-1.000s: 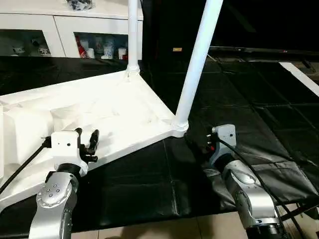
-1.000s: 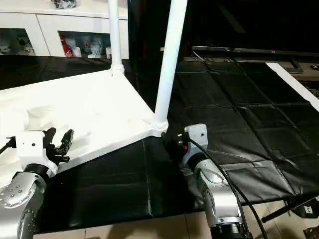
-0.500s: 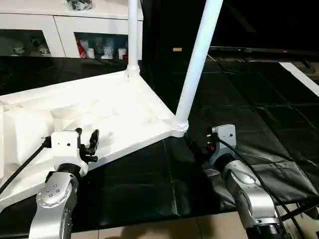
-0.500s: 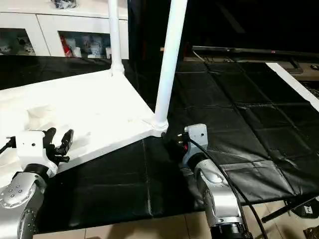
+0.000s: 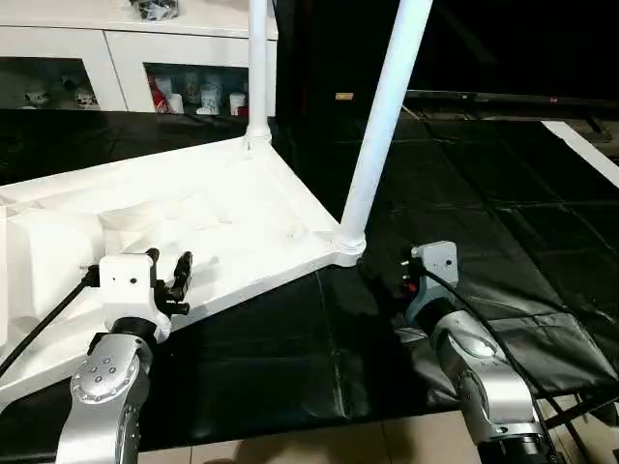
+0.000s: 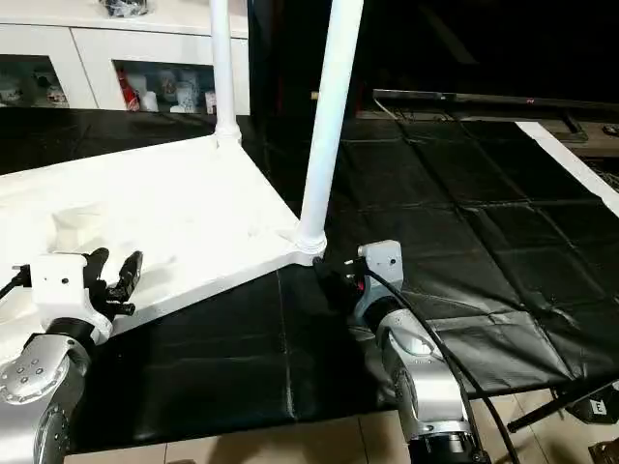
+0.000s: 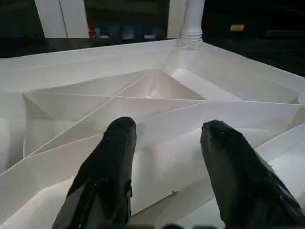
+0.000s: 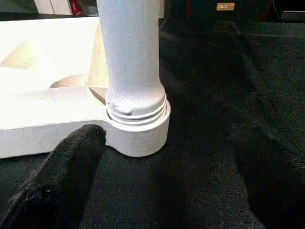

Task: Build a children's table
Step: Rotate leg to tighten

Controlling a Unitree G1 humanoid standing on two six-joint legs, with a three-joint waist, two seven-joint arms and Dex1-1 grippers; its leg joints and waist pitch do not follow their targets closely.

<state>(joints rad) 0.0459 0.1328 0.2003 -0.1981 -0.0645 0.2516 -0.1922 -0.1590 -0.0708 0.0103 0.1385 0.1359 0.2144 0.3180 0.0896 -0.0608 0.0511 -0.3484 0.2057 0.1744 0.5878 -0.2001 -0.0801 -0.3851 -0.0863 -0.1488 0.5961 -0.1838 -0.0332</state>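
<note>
Children's table top [image 5: 193, 227] lies upside down on the black mat [image 5: 484, 203], ribbed underside up, white, two tapered legs standing in its far and near corner sockets. Near leg [image 5: 382, 116] leans slightly; it may be only partly seated and could topple if nudged. Right gripper [image 8: 157, 191] stands wide open at its base, empty. Left gripper [image 7: 167, 157] hovers half open over the ribs, empty.

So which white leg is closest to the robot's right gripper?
The near-corner leg, standing just ahead of the right gripper. The other leg stands at the far corner.
</note>
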